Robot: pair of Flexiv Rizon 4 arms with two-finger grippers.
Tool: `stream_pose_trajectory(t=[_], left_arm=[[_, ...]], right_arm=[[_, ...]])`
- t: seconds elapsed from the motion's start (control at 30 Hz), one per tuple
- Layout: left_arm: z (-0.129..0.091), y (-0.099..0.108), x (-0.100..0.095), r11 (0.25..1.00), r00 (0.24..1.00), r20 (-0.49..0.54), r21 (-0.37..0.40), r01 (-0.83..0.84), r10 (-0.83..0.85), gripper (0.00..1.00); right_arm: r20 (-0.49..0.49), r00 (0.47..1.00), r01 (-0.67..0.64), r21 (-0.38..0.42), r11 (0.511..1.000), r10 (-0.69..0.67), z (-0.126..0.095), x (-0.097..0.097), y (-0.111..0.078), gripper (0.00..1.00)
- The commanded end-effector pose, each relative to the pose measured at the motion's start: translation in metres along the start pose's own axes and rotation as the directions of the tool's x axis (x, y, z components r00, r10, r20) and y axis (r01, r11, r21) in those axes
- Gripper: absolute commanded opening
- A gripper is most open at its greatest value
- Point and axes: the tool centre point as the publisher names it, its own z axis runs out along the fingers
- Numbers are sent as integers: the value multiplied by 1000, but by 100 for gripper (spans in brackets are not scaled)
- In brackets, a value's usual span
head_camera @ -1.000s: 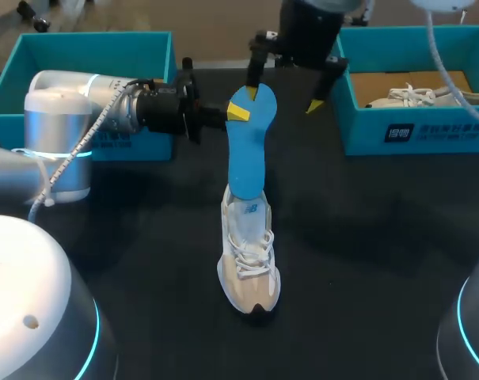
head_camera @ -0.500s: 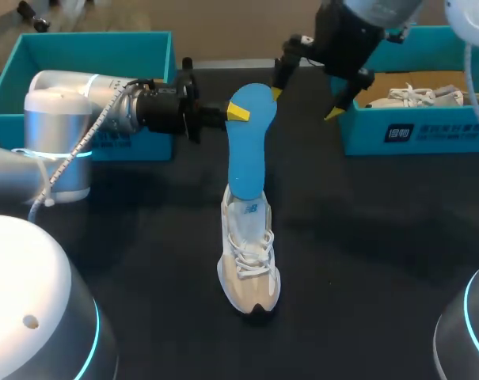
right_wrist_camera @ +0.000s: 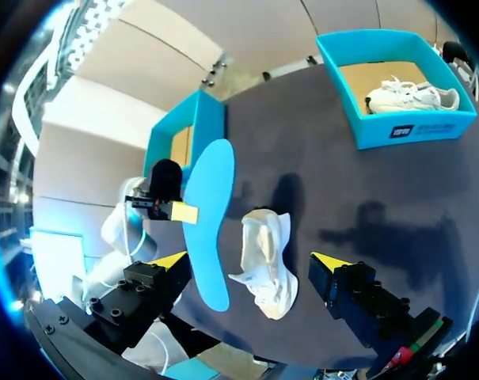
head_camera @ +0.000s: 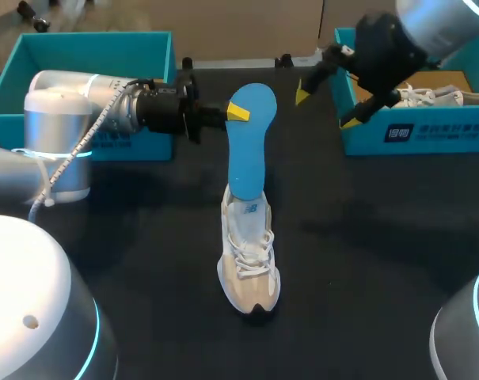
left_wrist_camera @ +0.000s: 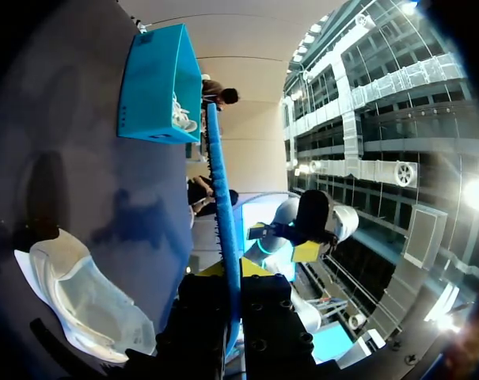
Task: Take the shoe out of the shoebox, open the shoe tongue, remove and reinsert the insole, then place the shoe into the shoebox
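Note:
A white sneaker (head_camera: 249, 261) stands on the dark table, toe toward me. A blue insole (head_camera: 247, 146) is held roughly level in the air, clear of the shoe. My left gripper (head_camera: 237, 111) is shut on the insole's far end. In the left wrist view the insole (left_wrist_camera: 223, 229) runs edge-on out from between the left gripper's (left_wrist_camera: 225, 273) fingers, with the shoe (left_wrist_camera: 81, 301) beside it. My right gripper (head_camera: 326, 109) is open and empty, in the air near the right shoebox's corner. From the right gripper (right_wrist_camera: 251, 261), the shoe (right_wrist_camera: 263, 253) lies far below.
A teal shoebox (head_camera: 413, 134) at the back right holds a second white sneaker (head_camera: 413, 96). Another teal shoebox (head_camera: 89, 47) stands at the back left, behind my left arm. Bare dark tabletop surrounds the shoe.
My right gripper, open throughout, has moved right, from beside the insole's far end toward the right shoebox. The left gripper, insole and shoe have not moved.

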Motion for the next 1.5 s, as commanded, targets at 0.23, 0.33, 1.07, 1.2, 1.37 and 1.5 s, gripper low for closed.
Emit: stream_pose_trajectory(t=[0.23,0.33,1.07,1.2,1.37,1.5], left_arm=[[0,0,0,1000,1000,3,0,1,-1,0],[0,0,0,1000,1000,3,0,1,-1,0],[0,0,0,1000,1000,3,0,1,-1,0],[0,0,0,1000,1000,3,0,1,-1,0],[0,0,0,1000,1000,3,0,1,-1,0],[0,0,0,1000,1000,3,0,1,-1,0]], right_arm=[[-501,865,29,6,1000,-22,3,-15,-2,100],[-543,839,28,10,1000,-18,6,-18,-1,100],[-650,759,16,48,999,19,32,-32,-2,100],[-679,734,10,44,999,22,35,-36,-2,100],[-682,731,6,44,999,25,36,-37,1,100],[-703,710,14,70,997,39,40,-38,3,100]])
